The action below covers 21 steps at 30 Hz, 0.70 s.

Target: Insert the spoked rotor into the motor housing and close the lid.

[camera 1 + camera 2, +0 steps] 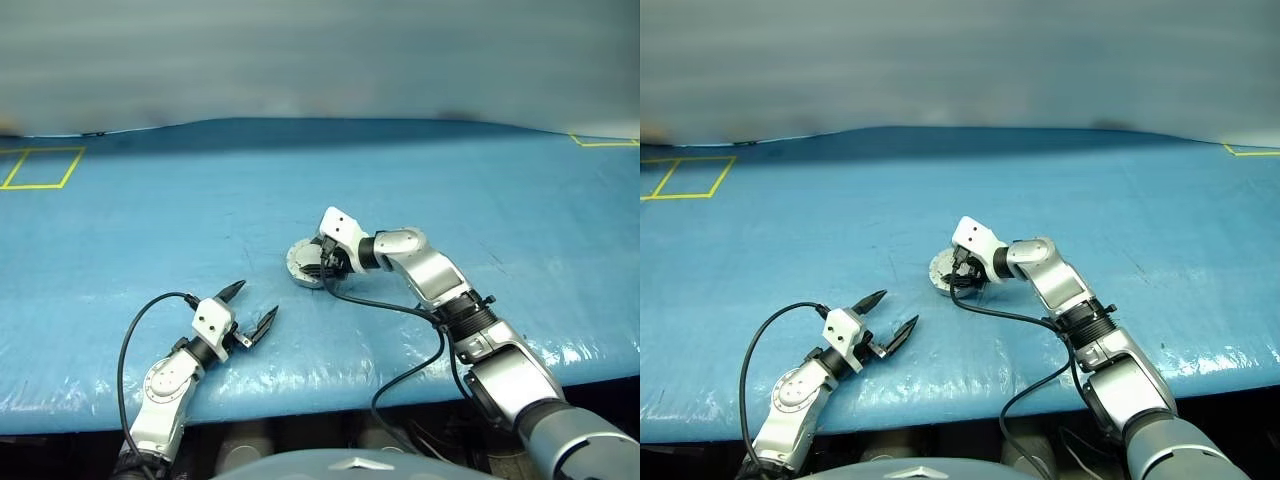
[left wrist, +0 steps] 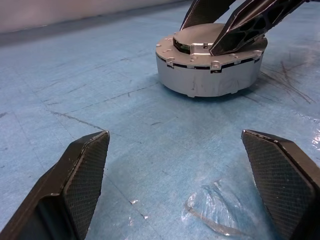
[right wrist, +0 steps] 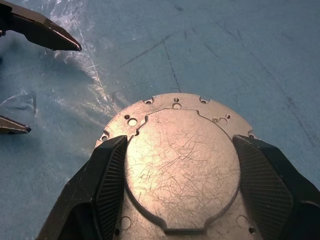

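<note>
The motor housing is a round silver drum standing on the blue table in the middle. The lid, a scratched silver plate with small holes and a raised centre, lies flat on top of it. The spoked rotor is hidden. My right gripper is over the lid. Its black fingers rest on the top, closed on either side of the raised centre plate, gripping it. My left gripper sits low on the table nearer the front edge, open and empty, pointing at the housing.
Yellow tape outlines mark the far left and far right of the table. A scrap of clear film lies between my left fingers. Black cables hang off both wrists near the table's front edge.
</note>
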{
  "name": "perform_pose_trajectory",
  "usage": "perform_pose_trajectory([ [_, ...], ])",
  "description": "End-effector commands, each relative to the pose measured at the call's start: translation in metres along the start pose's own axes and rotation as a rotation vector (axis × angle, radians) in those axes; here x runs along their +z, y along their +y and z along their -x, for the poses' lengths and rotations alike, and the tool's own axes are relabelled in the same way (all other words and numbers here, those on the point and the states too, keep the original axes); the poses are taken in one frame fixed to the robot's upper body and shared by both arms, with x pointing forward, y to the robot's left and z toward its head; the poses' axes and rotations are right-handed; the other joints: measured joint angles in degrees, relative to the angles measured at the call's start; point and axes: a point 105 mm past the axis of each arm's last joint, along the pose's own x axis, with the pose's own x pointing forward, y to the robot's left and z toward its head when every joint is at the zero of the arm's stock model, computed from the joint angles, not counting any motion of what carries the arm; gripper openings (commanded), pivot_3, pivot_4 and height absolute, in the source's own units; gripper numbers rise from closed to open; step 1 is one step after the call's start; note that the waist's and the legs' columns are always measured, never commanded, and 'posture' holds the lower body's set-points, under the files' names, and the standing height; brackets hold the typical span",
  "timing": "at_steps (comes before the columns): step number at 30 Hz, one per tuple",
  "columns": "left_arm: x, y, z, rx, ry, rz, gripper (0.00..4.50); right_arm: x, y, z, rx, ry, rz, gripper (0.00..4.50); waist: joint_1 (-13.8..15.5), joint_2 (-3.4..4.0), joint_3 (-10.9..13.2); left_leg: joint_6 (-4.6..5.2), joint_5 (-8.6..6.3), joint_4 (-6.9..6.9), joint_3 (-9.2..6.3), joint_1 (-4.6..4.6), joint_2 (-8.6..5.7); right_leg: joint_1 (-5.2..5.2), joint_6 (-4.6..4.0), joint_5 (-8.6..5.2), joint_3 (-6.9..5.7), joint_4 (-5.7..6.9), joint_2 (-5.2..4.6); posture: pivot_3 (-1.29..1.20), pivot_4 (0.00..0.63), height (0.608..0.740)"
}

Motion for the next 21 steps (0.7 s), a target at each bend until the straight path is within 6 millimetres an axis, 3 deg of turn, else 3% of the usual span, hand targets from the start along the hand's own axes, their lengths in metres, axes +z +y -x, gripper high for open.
perform_pose_trajectory([
  [1,-0.009,-0.004,0.004,-0.009,0.029,0.017,4.50,-0.043,-0.005,0.005,-0.041,0.136,-0.117,3.01,0.00,0.00,0.00,0.00,0.00,0.00,0.00,0.00,0.00,0.00,0.00,0.00,0.00,-0.01,-0.01,0.00,0.150,0.740],
  [12,-0.012,-0.005,0.004,-0.016,0.031,0.020,4.50,-0.002,0.002,0.013,0.031,-0.023,-0.201,3.01,0.20,0.04,0.03,0.00,0.00,-0.06,-0.01,-0.46,-0.04,-0.40,-0.29,0.15,-0.04,-0.03,-0.05,0.00,0.150,0.740],
  [21,-0.012,-0.005,0.002,-0.016,0.026,0.020,4.50,-0.006,0.002,0.011,0.000,0.012,-0.170,3.01,0.19,0.05,0.04,0.00,0.00,-0.04,-0.02,-0.55,-0.04,-0.48,-0.12,0.05,-0.05,-0.01,-0.01,0.00,0.150,0.740],
])
